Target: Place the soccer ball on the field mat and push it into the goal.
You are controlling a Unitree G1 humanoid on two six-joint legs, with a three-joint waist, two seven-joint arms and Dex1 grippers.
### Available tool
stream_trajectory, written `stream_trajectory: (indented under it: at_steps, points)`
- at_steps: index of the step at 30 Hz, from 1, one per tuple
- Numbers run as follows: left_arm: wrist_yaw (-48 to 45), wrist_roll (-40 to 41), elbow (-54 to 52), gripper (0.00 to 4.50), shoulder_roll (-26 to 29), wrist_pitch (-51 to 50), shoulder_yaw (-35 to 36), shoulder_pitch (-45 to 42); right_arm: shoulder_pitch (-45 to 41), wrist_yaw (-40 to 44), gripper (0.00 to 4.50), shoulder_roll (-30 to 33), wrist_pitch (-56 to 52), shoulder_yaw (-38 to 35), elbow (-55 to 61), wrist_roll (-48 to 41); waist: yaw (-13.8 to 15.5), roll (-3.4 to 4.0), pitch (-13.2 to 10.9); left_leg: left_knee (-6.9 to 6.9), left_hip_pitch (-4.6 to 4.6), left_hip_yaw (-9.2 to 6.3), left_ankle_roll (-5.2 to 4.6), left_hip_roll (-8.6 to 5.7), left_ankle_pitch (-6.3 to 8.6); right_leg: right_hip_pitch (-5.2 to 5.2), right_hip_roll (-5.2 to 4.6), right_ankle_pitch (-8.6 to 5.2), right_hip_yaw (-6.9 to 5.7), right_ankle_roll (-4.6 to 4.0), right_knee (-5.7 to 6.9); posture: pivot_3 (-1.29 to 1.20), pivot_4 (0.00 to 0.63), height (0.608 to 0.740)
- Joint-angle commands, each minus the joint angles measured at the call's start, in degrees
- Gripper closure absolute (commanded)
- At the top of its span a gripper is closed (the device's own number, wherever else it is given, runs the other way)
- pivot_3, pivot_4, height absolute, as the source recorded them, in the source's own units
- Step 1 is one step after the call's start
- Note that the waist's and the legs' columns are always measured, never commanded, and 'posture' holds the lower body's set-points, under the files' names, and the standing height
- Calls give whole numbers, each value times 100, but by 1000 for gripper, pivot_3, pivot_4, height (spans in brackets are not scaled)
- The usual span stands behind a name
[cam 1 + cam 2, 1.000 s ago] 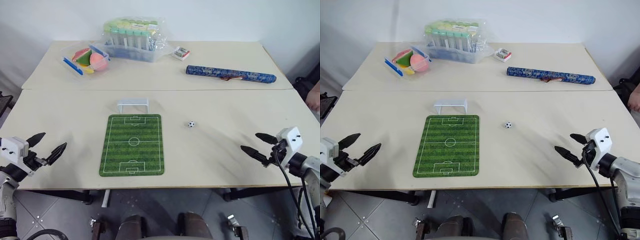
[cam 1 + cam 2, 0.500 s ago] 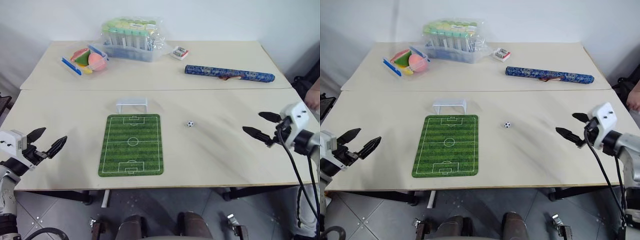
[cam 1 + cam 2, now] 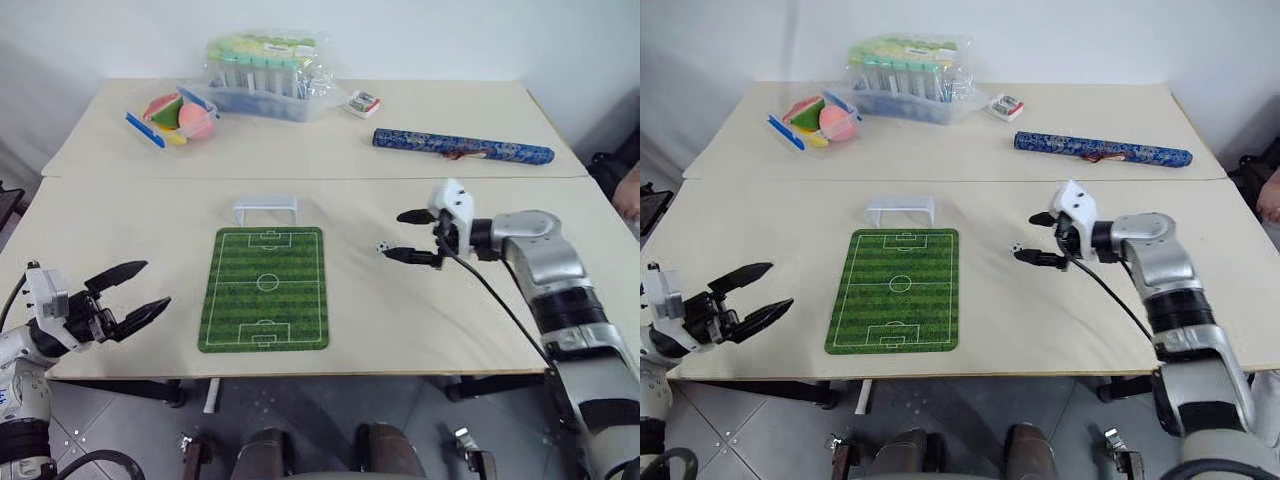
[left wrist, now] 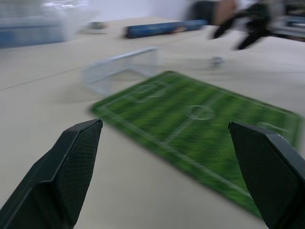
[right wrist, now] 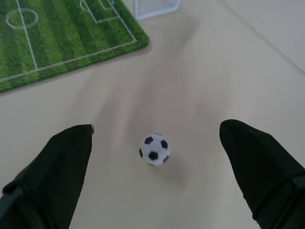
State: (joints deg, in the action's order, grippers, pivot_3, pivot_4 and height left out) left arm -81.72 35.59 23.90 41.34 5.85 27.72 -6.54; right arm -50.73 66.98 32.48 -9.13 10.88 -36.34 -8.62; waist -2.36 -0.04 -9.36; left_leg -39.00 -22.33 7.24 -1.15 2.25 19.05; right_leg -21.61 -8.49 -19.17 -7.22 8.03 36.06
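The tiny black-and-white soccer ball (image 3: 382, 246) rests on the bare table, a short way right of the green striped field mat (image 3: 265, 288). My right gripper (image 3: 393, 236) is open just right of the ball. In the right wrist view its two black fingers stand wide on either side of the ball (image 5: 154, 149) without touching it. The low white goal (image 3: 265, 209) stands at the mat's far end. My left gripper (image 3: 156, 283) hovers open near the table's front edge, left of the mat, pointing toward it and holding nothing.
On the far table sit a clear box of tubes (image 3: 265, 65), a bag of toy fruit (image 3: 175, 115), a small packet (image 3: 362, 102) and a long blue patterned roll (image 3: 462, 147). A seam runs between the two tables. A person's hand (image 3: 630, 195) shows at the right edge.
My right arm has swung in from the table's right edge to the ball, its open fingers now on either side of it. My left gripper has shifted right and turned toward the mat.
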Motion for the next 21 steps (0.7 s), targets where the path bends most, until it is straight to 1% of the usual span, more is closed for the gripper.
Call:
stream_trajectory:
  at_steps: [1,6,10,13,21]
  points:
    - [-761,61,242,0,120,296,52,265,-403,82,42,-294,650,139,-1021,388,-74,3,-2,1,0,-2,1,0,0,-1,1,0,-2,0,3,0,150,740]
    - [-973,129,374,0,189,489,169,438,-749,67,42,-532,1160,175,-1944,689,-111,7,-22,3,-2,-13,0,4,0,-3,-7,0,-6,0,7,0,150,740]
    - [-963,260,353,0,213,461,240,510,-892,95,42,-623,1382,131,-2354,835,-117,6,-22,-5,1,-14,0,25,0,1,-7,0,-5,0,15,0,150,740]
    - [-907,360,283,0,216,356,285,577,-936,97,644,-667,1466,108,-2512,896,-136,6,-22,-5,2,-12,0,26,0,1,-7,0,-5,0,17,0,150,740]
    - [-861,446,168,0,230,253,282,662,-947,59,3185,-647,1596,-29,-2554,872,-148,6,-22,-5,6,-14,0,26,0,1,-7,0,-4,0,28,0,150,740]
